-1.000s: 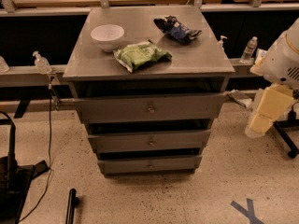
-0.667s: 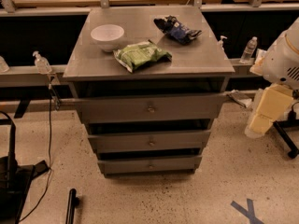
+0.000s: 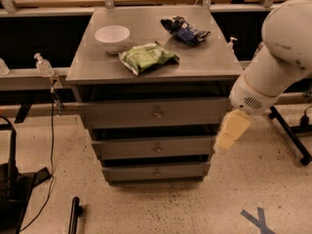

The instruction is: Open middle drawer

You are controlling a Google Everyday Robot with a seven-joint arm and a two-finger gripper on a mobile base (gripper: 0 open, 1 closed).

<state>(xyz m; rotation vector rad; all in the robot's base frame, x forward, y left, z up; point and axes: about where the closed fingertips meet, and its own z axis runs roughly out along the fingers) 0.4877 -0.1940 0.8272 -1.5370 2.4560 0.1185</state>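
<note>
The grey cabinet (image 3: 146, 72) has three flat-fronted drawers, all closed. The middle drawer (image 3: 126, 149) lies between the taller top drawer (image 3: 122, 113) and the narrower bottom drawer (image 3: 126, 172). Its small round knob (image 3: 158, 149) is at the centre. My white arm (image 3: 278, 57) comes in from the right. Its cream end link carries the gripper (image 3: 220, 145), which hangs just off the right end of the middle drawer's front, well right of the knob.
On the cabinet top lie a white bowl (image 3: 112, 35), a green bag (image 3: 147, 57) and a dark blue bag (image 3: 185, 30). Small bottles (image 3: 43, 65) stand on side rails. A black stand (image 3: 9, 179) is at the left and a blue tape X (image 3: 258, 221) on the floor.
The arm's cream end has swung left and down, from well right of the cabinet to the right end of the middle drawer. The view of the cabinet is unchanged.
</note>
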